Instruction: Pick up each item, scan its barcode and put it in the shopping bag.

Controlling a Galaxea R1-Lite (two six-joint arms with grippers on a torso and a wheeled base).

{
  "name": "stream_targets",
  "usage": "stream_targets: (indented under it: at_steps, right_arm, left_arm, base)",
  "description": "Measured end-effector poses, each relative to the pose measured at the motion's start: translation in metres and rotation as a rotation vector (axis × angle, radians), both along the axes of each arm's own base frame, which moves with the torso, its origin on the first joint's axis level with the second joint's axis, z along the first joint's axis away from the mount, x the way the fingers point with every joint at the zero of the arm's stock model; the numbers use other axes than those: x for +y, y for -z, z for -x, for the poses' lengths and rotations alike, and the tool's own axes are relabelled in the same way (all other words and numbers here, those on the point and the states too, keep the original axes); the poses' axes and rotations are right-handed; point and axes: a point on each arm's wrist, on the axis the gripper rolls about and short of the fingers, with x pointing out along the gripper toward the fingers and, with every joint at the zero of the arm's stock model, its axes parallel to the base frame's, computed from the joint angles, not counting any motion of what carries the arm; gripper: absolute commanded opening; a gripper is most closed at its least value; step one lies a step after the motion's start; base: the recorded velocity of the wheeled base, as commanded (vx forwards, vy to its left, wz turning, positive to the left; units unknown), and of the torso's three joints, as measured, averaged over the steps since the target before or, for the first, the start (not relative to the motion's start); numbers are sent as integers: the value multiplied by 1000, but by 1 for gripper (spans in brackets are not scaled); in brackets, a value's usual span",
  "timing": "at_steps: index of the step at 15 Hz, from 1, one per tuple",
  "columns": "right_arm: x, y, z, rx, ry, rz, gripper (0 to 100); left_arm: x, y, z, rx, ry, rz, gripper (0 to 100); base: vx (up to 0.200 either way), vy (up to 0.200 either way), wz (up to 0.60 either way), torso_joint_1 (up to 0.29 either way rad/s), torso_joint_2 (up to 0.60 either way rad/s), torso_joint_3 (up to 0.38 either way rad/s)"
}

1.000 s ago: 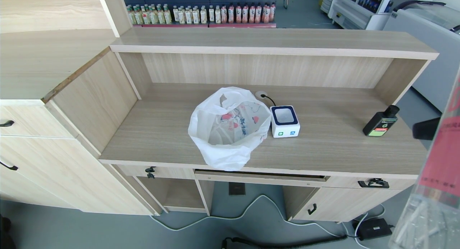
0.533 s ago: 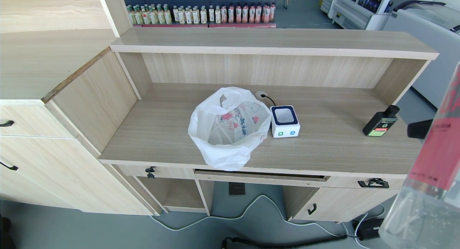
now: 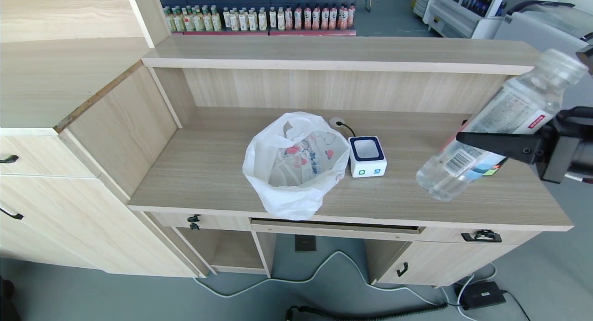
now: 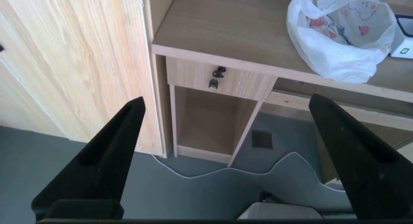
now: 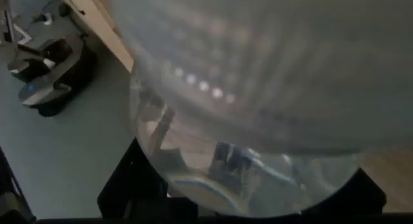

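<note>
The water bottle (image 3: 498, 126) is held tilted in the closed jaws of the right gripper (image 3: 482, 142), its barcode (image 3: 457, 161) left exposed beyond them, presumably for the scanner (image 3: 367, 156); the jaws of the left gripper (image 4: 226, 98) are open and empty.

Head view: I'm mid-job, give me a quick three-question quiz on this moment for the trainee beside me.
1. True or false: the clear bottle stands upright on the counter.
2. The scanner sits: A) inside the shopping bag; B) beside the bag, on its robot-right side; C) on the upper shelf.
3. Which gripper has open jaws with nothing between them?

Key: 1. False: the right gripper holds it tilted above the counter. 2. B. 3. The left gripper.
</note>
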Motion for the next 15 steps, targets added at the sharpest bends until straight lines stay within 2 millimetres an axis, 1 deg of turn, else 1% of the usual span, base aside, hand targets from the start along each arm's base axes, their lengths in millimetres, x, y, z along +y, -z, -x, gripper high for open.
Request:
stream_targets:
  at_steps: [2, 4, 6, 7, 8, 10, 12, 14, 15]
  right_arm:
    - [-14, 13, -24, -125, 142, 183, 0]
    - [-37, 28, -45, -294, 232, 408, 0]
    - [-60, 40, -58, -400, 269, 593, 0]
    - [-70, 45, -62, -435, 264, 653, 0]
    - [-76, 45, -65, -488, 229, 696, 0]
    - [-88, 45, -68, -591, 107, 696, 0]
    - [-95, 47, -68, -672, 28, 710, 0]
    - [-102, 48, -68, -716, 35, 765, 0]
    - [-105, 47, -68, -729, 40, 784, 0]
  left_arm:
    - [0, 0, 0, 0, 0, 0, 100]
    - [0, 0, 0, 0, 0, 0, 100]
    - [0, 0, 0, 0, 0, 0, 100]
    - [0, 0, 0, 0, 0, 0, 100]
    - [0, 0, 0, 0, 0, 0, 100]
    - [0, 0, 0, 0, 0, 0, 100]
    - [0, 0, 0, 0, 0, 0, 100]
    - [0, 0, 0, 0, 0, 0, 100]
    - [0, 0, 0, 0, 0, 0, 100]
  base:
    - [0, 0, 0, 0, 0, 0]
    - [0, 0, 0, 0, 0, 0]
    - [0, 0, 0, 0, 0, 0]
    - [0, 0, 0, 0, 0, 0]
    - [0, 0, 0, 0, 0, 0]
    - [0, 0, 0, 0, 0, 0]
    - [0, 0, 0, 0, 0, 0]
    - [0, 0, 0, 0, 0, 0]
    - [0, 0, 600, 2, 2, 7]
